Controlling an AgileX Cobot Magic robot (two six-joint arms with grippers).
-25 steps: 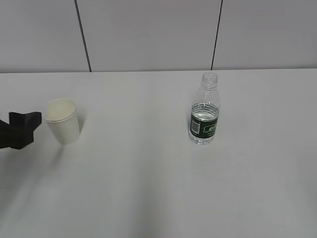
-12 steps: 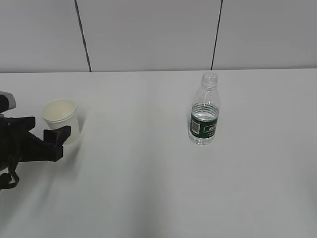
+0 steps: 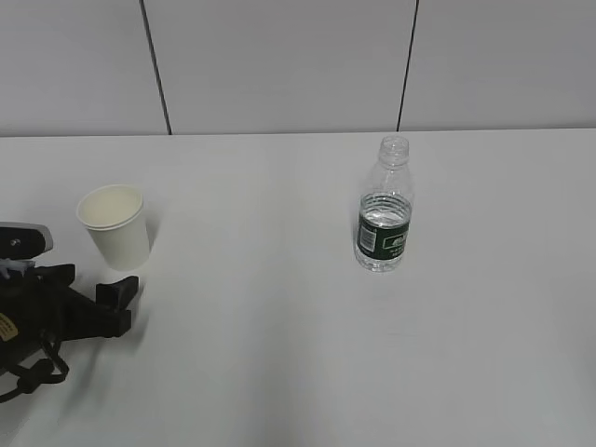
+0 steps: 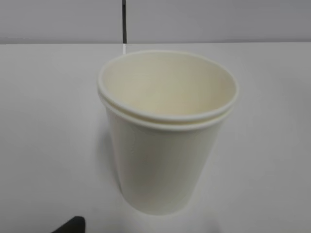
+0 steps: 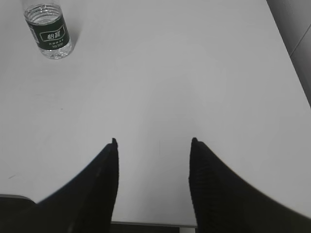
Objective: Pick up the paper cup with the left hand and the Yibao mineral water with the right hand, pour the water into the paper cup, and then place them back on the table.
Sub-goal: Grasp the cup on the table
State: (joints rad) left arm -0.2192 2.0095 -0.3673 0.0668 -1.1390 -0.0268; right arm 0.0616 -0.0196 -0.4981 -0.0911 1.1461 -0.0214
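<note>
On the white matte tabletop [image 3: 279, 354] the cream paper cup [image 3: 115, 226] stands free at ten o'clock, the clear green-labelled water bottle [image 3: 383, 207] at two o'clock, both black end effectors, left [image 3: 110, 300] and right [image 5: 153, 141], apart and empty.

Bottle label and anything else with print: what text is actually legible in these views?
Yibao mineral water, green label band: white print in a framed box, looks like two Chinese characters in the right wrist view, too blurred to quote; smaller print unreadable.
Same label in the exterior view: white marks only, too small to read.
Left hand: small yellow sticker on the arm at the frame's left edge, too small to read.
Paper cup: plain, no print.
Table: no markings.
</note>
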